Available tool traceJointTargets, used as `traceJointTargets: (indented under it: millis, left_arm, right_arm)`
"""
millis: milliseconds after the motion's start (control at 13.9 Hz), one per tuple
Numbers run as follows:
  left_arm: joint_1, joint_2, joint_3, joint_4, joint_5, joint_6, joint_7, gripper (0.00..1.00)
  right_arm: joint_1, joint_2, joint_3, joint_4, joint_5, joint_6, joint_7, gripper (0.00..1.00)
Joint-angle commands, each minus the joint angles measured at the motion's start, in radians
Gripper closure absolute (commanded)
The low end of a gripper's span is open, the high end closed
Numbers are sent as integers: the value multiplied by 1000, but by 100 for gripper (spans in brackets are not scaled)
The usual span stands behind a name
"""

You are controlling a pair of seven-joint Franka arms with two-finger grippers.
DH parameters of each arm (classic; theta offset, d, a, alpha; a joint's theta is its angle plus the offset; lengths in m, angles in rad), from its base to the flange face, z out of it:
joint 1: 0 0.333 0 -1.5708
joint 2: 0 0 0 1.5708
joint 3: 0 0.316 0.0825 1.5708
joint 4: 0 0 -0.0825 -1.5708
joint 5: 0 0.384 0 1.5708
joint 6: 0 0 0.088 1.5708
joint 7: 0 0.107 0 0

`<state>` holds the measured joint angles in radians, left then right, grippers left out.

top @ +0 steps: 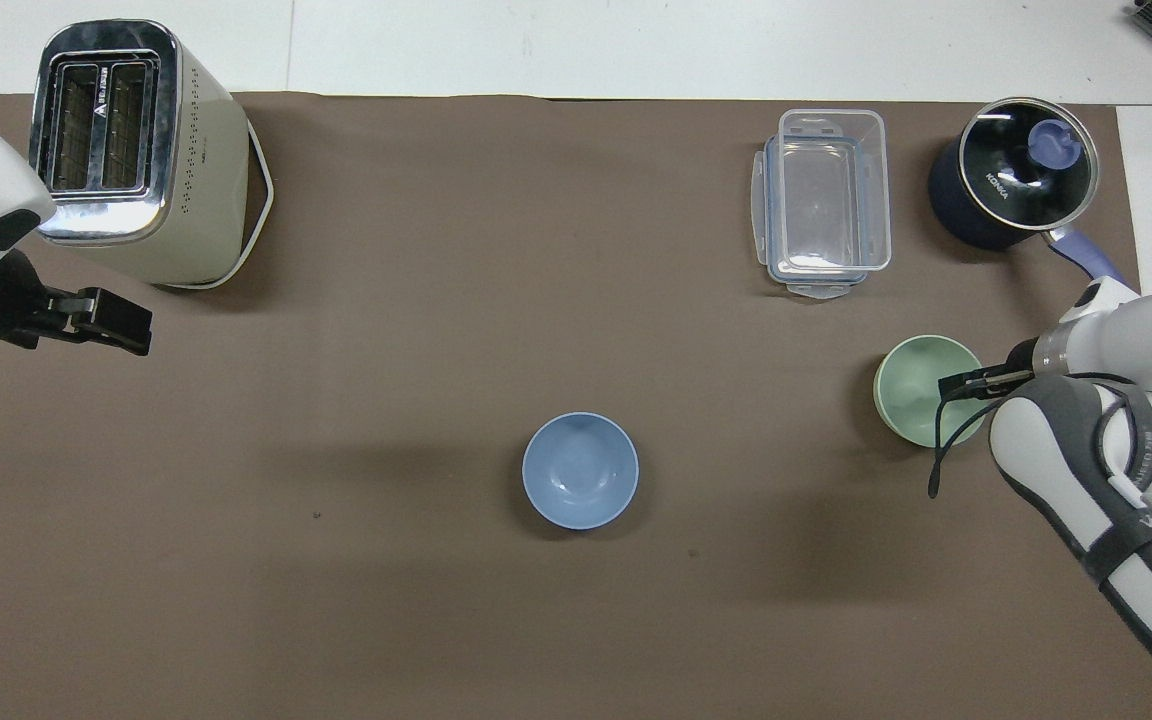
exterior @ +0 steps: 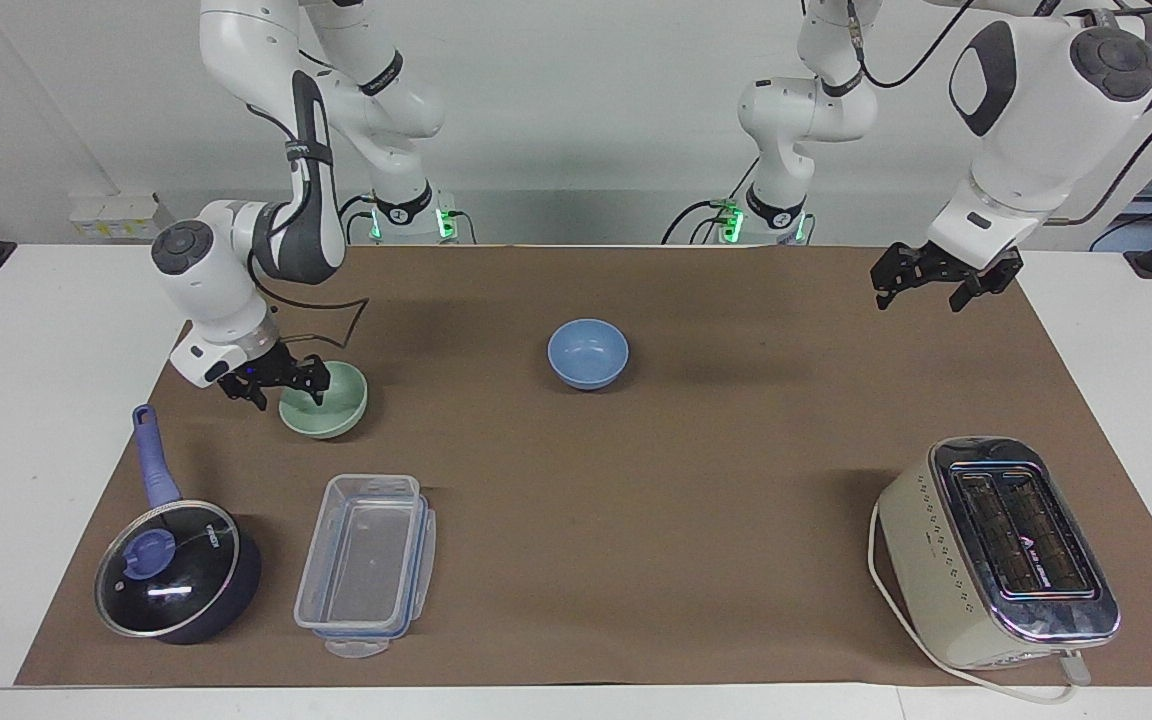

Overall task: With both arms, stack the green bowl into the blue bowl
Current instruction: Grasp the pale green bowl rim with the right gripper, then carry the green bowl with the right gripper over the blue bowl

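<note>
The green bowl (exterior: 333, 408) (top: 911, 395) stands on the brown mat at the right arm's end of the table. My right gripper (exterior: 286, 388) (top: 966, 382) is down at the bowl's rim, open, with one finger inside the bowl and one outside it. The blue bowl (exterior: 588, 352) (top: 580, 470) stands alone at the middle of the mat, upright and empty. My left gripper (exterior: 921, 293) (top: 126, 322) is open and empty, held up over the mat's edge at the left arm's end.
A cream toaster (exterior: 996, 550) (top: 136, 150) stands farther out at the left arm's end. A clear rectangular container (exterior: 366, 565) (top: 826, 200) and a dark-blue lidded saucepan (exterior: 176, 575) (top: 1011, 175) stand farther out than the green bowl.
</note>
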<state>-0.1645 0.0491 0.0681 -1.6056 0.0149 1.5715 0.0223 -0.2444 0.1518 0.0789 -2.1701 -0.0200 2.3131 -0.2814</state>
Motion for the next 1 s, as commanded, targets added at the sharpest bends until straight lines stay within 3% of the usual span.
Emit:
traceJointTargets:
  millis: [0,431,933]
  left_arm:
    - [10,-15,-5,-16,14,2,11,0]
    - [10,-15,-5,-17,14,2,11,0]
    - [10,-15,-5,-16,14,2,11,0]
  right_arm:
    - [-16,-5,9,-8,20,17,-41,100]
    - [-1,-60,10,-5,22,-24,-15,100]
    - [60,-280,19,-5,29,-286,11,100]
